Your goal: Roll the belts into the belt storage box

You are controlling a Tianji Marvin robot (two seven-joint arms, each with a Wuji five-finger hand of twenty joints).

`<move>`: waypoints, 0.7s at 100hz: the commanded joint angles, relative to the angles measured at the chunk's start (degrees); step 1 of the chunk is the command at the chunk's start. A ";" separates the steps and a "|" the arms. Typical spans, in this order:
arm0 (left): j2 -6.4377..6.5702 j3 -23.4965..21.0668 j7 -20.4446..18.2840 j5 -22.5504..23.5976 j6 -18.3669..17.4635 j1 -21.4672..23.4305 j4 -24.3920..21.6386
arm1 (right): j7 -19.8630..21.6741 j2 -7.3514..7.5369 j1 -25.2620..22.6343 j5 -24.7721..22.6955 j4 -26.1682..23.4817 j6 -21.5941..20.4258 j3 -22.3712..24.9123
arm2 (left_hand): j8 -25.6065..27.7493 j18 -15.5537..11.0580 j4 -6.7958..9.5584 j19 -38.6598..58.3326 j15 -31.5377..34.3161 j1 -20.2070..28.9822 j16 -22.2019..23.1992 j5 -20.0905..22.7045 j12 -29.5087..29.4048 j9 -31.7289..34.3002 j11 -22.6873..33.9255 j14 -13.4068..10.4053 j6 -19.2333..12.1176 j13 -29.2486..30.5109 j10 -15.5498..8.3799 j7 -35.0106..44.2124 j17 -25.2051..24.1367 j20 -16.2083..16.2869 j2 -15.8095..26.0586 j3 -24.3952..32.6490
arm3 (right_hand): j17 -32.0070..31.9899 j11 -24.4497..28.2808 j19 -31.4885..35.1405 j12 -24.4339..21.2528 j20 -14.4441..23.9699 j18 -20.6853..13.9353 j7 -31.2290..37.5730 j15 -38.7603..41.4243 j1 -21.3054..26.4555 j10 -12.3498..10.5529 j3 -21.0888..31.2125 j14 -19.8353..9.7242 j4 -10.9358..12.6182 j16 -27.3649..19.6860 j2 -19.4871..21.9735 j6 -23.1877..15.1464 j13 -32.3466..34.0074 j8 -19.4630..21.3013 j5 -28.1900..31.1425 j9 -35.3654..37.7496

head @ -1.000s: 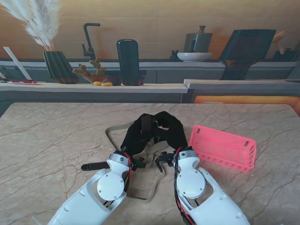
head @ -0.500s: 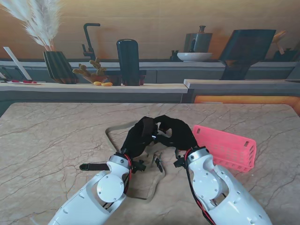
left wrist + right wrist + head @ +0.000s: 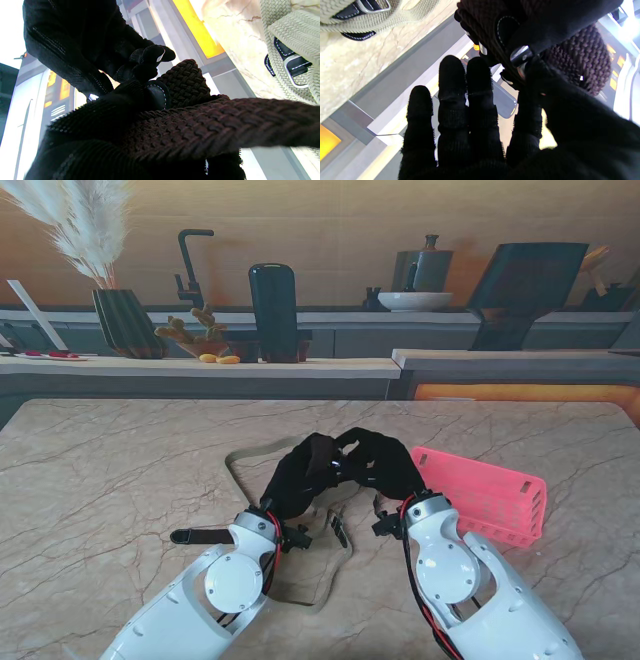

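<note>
- Stand view: both gloved hands meet above the middle of the desk (image 3: 120,480). The left hand (image 3: 298,470) and right hand (image 3: 385,463) are closed together on a dark brown belt (image 3: 332,466), held off the surface between them. Its far end (image 3: 200,534) trails on the desk toward 8 o'clock of the hands. A beige belt (image 3: 240,455) lies loose beneath them, unrolled. The pink storage box (image 3: 480,495) sits at 3 o'clock, just beside the right hand; its inside is not visible from this angle.
- Left wrist view: brown braided belt (image 3: 200,125) runs across the left hand (image 3: 95,147), with a partly wound coil at its end pinched by the right hand's fingertips (image 3: 150,56). Beige belt's buckle (image 3: 292,65) lies on the desk beyond.
- Right wrist view: three of the right hand's fingers (image 3: 465,82) stand straight and free; thumb and forefinger side hold the coil (image 3: 580,57) together with the left hand (image 3: 557,17).
- Judgement: first belt is mid-roll, only a small coil formed. Nothing looks boxed. Left: finish rolling, place it, then repeat with the beige belt.
</note>
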 commanded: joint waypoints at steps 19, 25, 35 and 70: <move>0.38 0.05 -2.12 -0.95 -2.25 -0.37 -0.35 | 1.11 -1.46 0.36 6.22 0.39 3.49 -1.72 | -0.16 1.06 2.37 1.19 -1.36 -2.33 -0.60 1.35 1.87 4.10 6.78 0.03 -6.25 0.83 -3.41 1.78 0.03 0.91 3.63 2.99 | 1.19 -1.99 2.91 -0.98 1.07 0.33 10.32 -0.72 5.27 -0.41 3.99 -1.25 -0.84 -0.58 -0.97 4.50 3.35 2.70 8.12 4.44; 0.45 0.05 -2.42 -1.07 -2.41 -0.42 -0.31 | 0.80 -1.75 0.54 7.48 0.52 3.84 -2.09 | -0.09 1.19 2.22 0.79 -2.12 -3.72 -0.92 1.28 2.11 3.71 6.06 0.14 -5.85 0.65 -3.24 0.57 -0.08 0.83 2.87 3.20 | 1.25 -1.98 3.22 -0.88 1.01 0.32 10.99 -0.55 5.54 -0.74 4.65 -1.39 -1.25 -0.54 -1.18 3.03 3.42 3.43 8.30 4.57; 0.54 0.05 -2.66 -0.96 -2.81 -0.56 -0.09 | 0.50 -2.12 0.63 9.31 0.43 4.34 -2.56 | 0.36 1.52 2.40 0.27 -3.12 -7.70 -1.29 0.52 3.20 2.88 3.95 0.12 -5.20 0.20 -3.20 -1.38 -0.18 0.92 0.32 6.71 | 1.38 -2.05 3.53 -0.90 0.91 0.33 11.55 -0.58 5.40 -1.08 5.19 -1.61 -1.57 -0.63 -1.45 1.87 3.52 4.08 8.54 4.68; 0.49 0.36 0.30 4.58 -3.48 -1.53 1.42 | 0.87 -2.77 -0.57 15.88 -1.75 4.73 -2.73 | 0.86 2.20 4.03 -0.52 -6.45 -22.60 -2.76 -3.09 -9.52 -6.96 7.70 -1.59 -2.12 -0.49 -4.49 -11.36 0.12 1.24 -1.99 -2.74 | 0.31 -2.03 3.57 -0.88 0.40 0.15 12.08 -1.30 4.98 -1.81 5.42 -2.46 -2.80 -1.07 -1.30 -0.79 2.35 5.46 8.32 4.64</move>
